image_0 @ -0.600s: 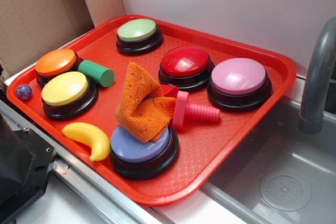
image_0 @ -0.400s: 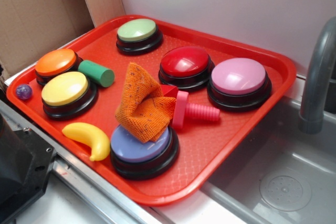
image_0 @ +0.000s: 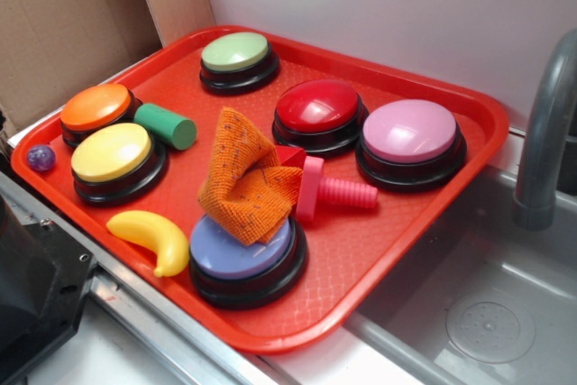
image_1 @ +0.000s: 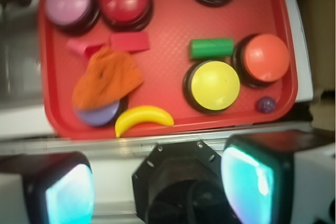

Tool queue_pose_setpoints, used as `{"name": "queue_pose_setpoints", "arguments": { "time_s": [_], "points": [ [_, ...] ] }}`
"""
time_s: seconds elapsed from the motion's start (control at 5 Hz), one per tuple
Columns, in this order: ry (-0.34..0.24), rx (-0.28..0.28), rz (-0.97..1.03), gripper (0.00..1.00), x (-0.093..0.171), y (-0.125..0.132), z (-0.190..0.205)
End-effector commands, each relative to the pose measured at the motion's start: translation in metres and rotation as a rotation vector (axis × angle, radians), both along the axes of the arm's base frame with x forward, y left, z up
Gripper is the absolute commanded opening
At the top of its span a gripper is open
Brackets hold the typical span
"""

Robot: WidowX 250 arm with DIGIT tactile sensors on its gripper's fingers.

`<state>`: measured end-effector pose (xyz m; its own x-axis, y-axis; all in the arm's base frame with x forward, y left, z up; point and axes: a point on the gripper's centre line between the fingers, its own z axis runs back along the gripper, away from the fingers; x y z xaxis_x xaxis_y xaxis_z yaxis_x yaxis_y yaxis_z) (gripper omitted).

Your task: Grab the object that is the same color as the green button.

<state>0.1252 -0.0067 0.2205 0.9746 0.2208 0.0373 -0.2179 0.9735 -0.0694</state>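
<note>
Red plastic tray (image_0: 433,214), textured floor, raised rim. Pale green button (image_0: 236,51), smooth dome on black base, at the tray's far corner. Yellow button (image_0: 112,151), same form, near the tray's left edge. Green cylinder (image_0: 166,125), smooth, lying on its side between yellow and orange (image_0: 96,106) domes. Gripper: fingers (image_1: 249,179) wide apart, empty, high above the robot's base, beside the tray.
</note>
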Motion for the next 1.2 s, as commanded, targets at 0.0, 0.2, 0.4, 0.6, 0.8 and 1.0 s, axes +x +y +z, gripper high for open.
{"name": "queue_pose_setpoints", "arguments": {
  "time_s": [0.0, 0.2, 0.4, 0.6, 0.8, 1.0],
  "points": [
    [0.031, -0.039, 0.352, 1.0, 0.036, 0.032, -0.036],
    [0.052, -0.038, 0.495, 1.0, 0.049, 0.045, -0.058],
    [0.05, 0.014, 0.593, 1.0, 0.062, 0.053, -0.085],
    [0.081, 0.072, 0.642, 1.0, 0.073, 0.063, -0.109],
    [0.097, 0.088, 0.662, 1.0, 0.083, 0.072, -0.127],
    [0.1, 0.094, 0.669, 1.0, 0.09, 0.075, -0.141]
  ]
}}
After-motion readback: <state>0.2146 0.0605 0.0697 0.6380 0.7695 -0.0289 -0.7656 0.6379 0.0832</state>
